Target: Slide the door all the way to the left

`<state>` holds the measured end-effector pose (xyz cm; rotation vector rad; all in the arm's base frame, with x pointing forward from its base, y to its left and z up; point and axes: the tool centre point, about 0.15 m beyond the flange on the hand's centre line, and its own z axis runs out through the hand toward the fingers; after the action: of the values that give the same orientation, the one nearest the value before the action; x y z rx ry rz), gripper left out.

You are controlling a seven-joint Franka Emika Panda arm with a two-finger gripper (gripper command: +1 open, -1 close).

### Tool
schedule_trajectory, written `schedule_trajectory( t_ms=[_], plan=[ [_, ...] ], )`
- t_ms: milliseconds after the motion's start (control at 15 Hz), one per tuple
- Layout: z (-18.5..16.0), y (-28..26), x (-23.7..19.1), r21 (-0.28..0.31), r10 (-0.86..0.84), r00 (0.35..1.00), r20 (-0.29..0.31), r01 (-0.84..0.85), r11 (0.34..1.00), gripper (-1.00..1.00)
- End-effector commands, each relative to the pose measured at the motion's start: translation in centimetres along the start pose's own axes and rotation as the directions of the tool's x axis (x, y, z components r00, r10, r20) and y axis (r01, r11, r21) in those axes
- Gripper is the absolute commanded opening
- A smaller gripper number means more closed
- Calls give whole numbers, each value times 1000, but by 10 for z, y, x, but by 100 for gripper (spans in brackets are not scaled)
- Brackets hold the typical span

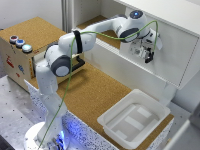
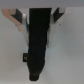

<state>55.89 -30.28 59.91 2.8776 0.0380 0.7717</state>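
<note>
The door (image 1: pixel 176 56) is a large flat white panel on the front of the white cabinet, at the exterior view's right. My gripper (image 1: pixel 146 53) is pressed up against the panel's left part, with the arm stretched across from the base. In the wrist view a dark upright handle (image 2: pixel 38 46) stands out against the white panel. The gripper (image 2: pixel 40 18) straddles that handle, with a finger (image 2: pixel 22 19) close against each side of it. The jaws look closed onto the handle.
A shallow white plastic tray (image 1: pixel 150 102) lies on the cork tabletop (image 1: pixel 95 87) below the cabinet. A wooden box (image 1: pixel 15 62) with coloured buttons stands at the exterior view's left. The cabinet's fixed top (image 1: pixel 170 12) is behind the gripper, not over it.
</note>
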Motion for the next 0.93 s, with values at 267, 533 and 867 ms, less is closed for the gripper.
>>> schedule_trajectory(
  t_ms=[267,533,867],
  plan=[
    [24,-63,-2,109,-50,999,-1,50,993,-100],
    [27,-96,-7,156,-79,997,5,77,985,-100],
    [29,-140,-11,214,-135,991,6,131,968,-100]
  ],
)
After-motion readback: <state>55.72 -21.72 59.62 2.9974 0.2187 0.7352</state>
